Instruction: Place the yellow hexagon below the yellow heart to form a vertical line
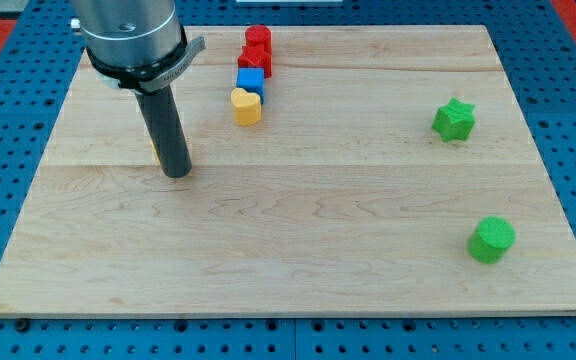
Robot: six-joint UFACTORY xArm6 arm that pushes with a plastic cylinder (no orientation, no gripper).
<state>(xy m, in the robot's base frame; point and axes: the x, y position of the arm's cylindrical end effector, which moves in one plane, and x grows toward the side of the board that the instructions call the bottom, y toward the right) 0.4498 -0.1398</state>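
While the yellow hexagon (155,152) is showing only as a thin yellow sliver behind my rod, left of centre on the tabletop (368,250), my tip (176,173) is sitting right against it; no fingers exist here. I am judging the task partly done: the hexagon is lying down-left of the yellow heart (246,105), needing nudging right beneath it. Blue cube (251,80) and red blocks (257,48) are stacking toward the top edge.

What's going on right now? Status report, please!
My tip down on board, left of yellow heart. Yellow hexagon mostly hidden behind rod, just a sliver showing. Not yet below heart. Nothing in between.
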